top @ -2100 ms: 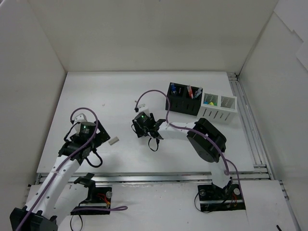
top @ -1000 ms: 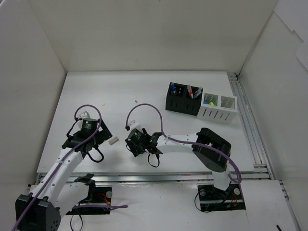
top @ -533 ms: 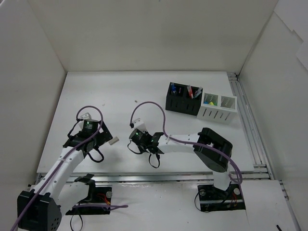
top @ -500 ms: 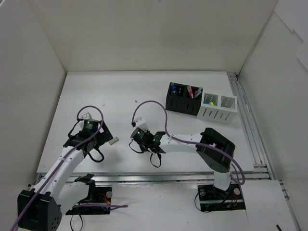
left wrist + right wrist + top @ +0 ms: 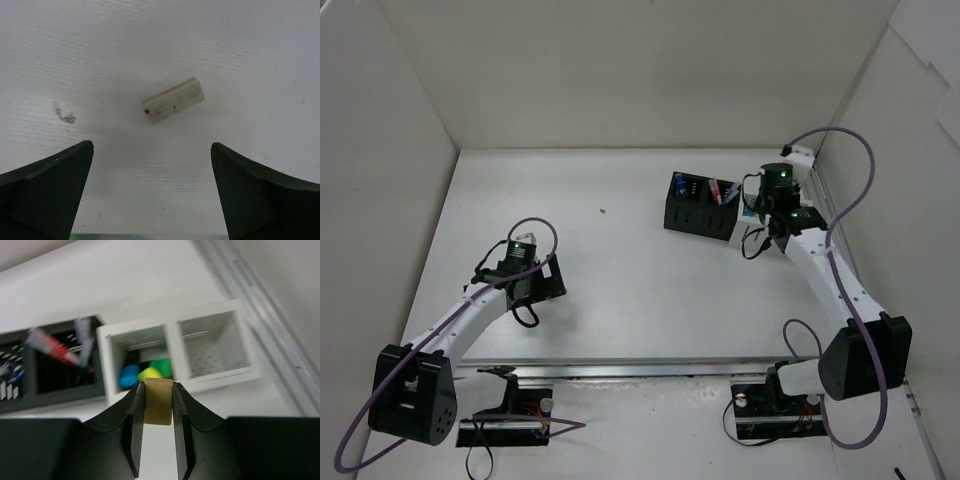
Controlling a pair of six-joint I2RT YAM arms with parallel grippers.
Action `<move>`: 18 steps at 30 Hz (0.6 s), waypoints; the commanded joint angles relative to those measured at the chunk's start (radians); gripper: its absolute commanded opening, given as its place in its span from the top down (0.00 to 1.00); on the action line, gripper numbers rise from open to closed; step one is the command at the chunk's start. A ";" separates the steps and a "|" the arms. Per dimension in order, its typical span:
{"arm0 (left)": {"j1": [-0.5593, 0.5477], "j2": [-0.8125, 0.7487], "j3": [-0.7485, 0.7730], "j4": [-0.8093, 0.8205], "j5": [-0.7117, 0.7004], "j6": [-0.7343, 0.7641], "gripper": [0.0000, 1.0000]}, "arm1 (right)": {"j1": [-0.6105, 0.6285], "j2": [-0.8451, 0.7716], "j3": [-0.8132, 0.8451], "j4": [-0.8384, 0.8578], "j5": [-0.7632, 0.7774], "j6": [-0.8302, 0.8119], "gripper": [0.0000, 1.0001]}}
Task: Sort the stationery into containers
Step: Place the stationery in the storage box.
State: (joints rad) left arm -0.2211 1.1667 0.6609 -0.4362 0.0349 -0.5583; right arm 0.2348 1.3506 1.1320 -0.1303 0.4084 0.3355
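The held eraser (image 5: 159, 402) is a small beige block with squared edges, standing on end and pinched by its two broad faces between the right jaws, which are closed on it. It hangs above the near wall of the white organizer (image 5: 172, 347), roughly in line with the divider between the two compartments. My guess is that it is carried this high so it clears the rim before being dropped in. The left compartment already holds a blue highlighter (image 5: 128, 376), a yellow highlighter (image 5: 149, 374) and a green highlighter (image 5: 162, 366). The right one looks bare, so it seems the likelier place for erasers, though I cannot tell which one the arm is aiming for. Just to the left stands the black organizer (image 5: 70, 390), touching or nearly touching the white one, with a red pen (image 5: 52, 347) leaning in it; that part of the view is blurred.

Well apart, on the other side of the table (image 5: 250, 50), the loose eraser (image 5: 173, 100) lies flat and slightly askew. It is pale beige, with a dark speck near one end and faint grey marks. The left jaws are spread wide, one on each side and touching nothing, standing off toward its short ends. A small grey smudge (image 5: 64, 114) marks the table nearby.
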 commanded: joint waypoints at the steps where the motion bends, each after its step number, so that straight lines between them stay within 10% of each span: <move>1: -0.003 0.033 0.078 0.068 0.043 0.081 0.00 | -0.122 0.019 0.087 -0.064 -0.035 -0.070 0.99; 12: -0.012 0.178 0.129 0.083 0.062 0.101 0.01 | -0.345 0.234 0.216 -0.095 -0.171 -0.124 0.76; 18: -0.032 0.243 0.152 0.079 0.065 0.101 0.02 | -0.350 0.182 0.200 -0.103 -0.166 -0.107 0.03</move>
State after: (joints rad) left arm -0.2409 1.4021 0.7574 -0.3836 0.0902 -0.4732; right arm -0.1120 1.6112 1.2949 -0.2550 0.2447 0.2298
